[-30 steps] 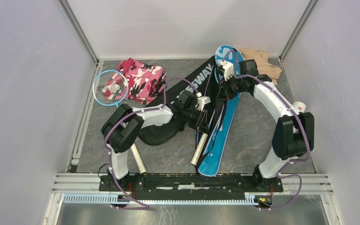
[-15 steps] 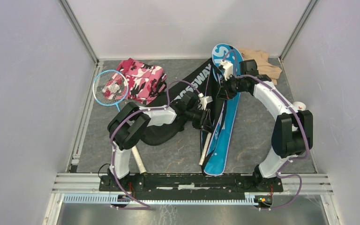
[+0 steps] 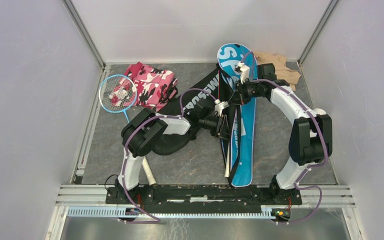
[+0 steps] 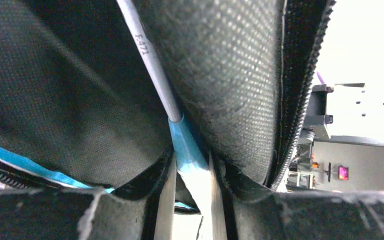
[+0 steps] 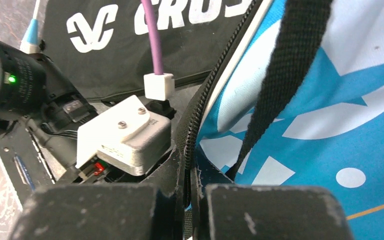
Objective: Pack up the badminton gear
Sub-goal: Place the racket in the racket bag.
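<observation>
The blue cover [image 3: 245,145] lies lengthwise in mid-table, its rounded top [image 3: 228,55] lifted at the back. My right gripper [image 3: 238,94] is shut on its black zipper edge [image 5: 190,165]; the blue printed face [image 5: 330,100] and a black strap [image 5: 285,75] lie beside the jaws. My left gripper [image 3: 225,126] reaches into the cover's open side and is shut on a racket's white handle [image 4: 200,195], just below its blue cone [image 4: 182,142] and grey shaft [image 4: 147,55]. The handle's end [image 3: 226,171] sticks out of the cover. The black CROSSWAY cover [image 3: 200,97] lies under my left arm.
A second racket [image 3: 117,93] with a blue frame lies at the left, beside the pink camouflage cloth [image 3: 152,85]. The beige cloth [image 3: 279,67] is in the back right corner. A small white object [image 3: 320,113] sits by my right arm. Walls enclose the table.
The blue cover and the racket inside have swung: the near end went right, the top went left. My left gripper moved right with the handle. The right gripper kept its hold.
</observation>
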